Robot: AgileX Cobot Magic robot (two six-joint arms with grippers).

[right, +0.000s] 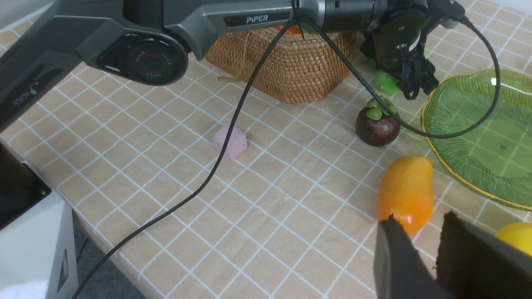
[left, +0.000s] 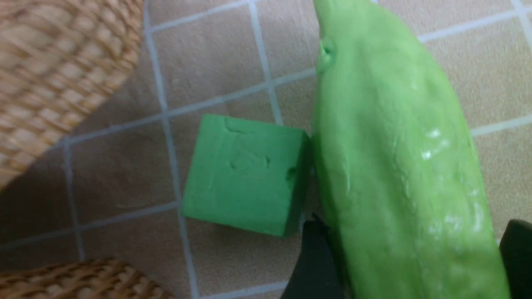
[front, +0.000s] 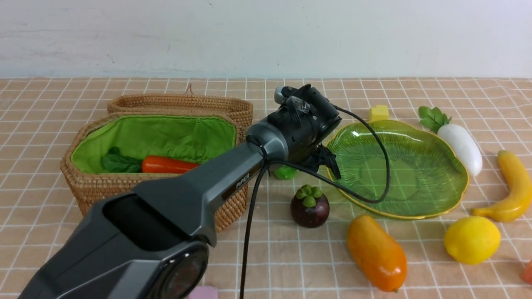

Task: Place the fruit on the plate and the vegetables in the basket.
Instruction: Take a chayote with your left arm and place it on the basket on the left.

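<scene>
My left gripper is shut on the wrinkled green pod, low over the table between the basket and the plate. In the front view its wrist hides the jaws and only the pod's end shows. The carrot lies in the basket. The radish and banana lie right of the empty plate. The mangosteen, mango and lemon lie in front of it. My right gripper is part open and empty, near the mango. The eggplant is out of view.
A green cube touches the pod's side. A yellow cube sits behind the plate and a pink cube in front of the basket. The left arm's cable hangs over the plate. The basket lid lies open behind it.
</scene>
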